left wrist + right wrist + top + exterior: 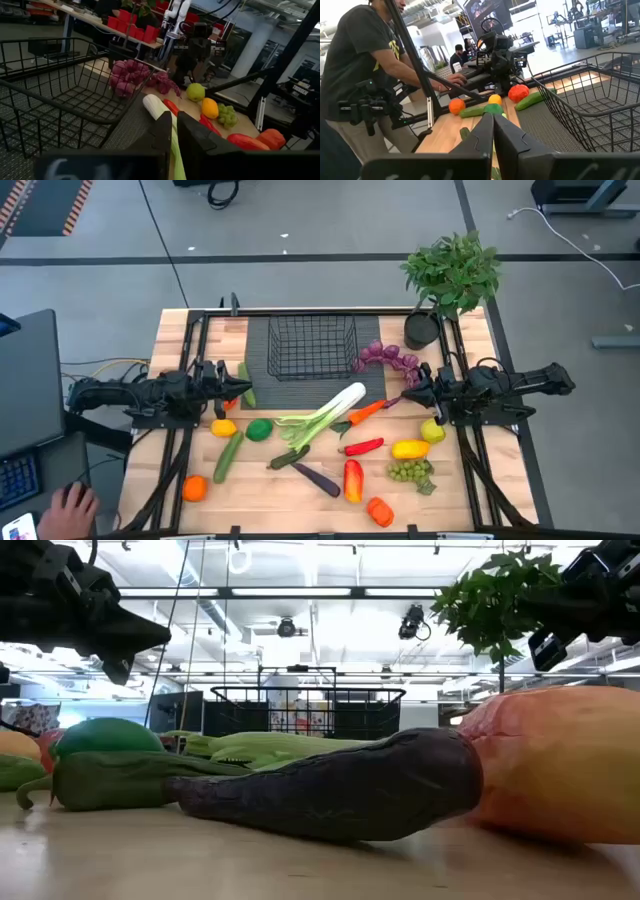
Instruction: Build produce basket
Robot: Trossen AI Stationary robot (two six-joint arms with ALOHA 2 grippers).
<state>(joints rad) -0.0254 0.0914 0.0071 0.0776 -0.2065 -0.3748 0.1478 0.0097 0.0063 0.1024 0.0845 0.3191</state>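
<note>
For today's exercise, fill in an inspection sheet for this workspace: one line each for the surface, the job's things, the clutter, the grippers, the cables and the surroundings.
Surface: wooden table with a dark mat under the basket.
Job's things: black wire basket, nothing inside it; leek, carrot, string of purple onions, green grapes and other toy produce lie loose on the table in front of it.
Clutter: potted plant at the far right corner.
Grippers: left gripper left of the basket, fingers shut, holding nothing; right gripper right of it, fingers shut, holding nothing.
Cables: yellow cable by the left arm; white cable on the floor.
Surroundings: a person's hand at the near left; grey floor.
</note>
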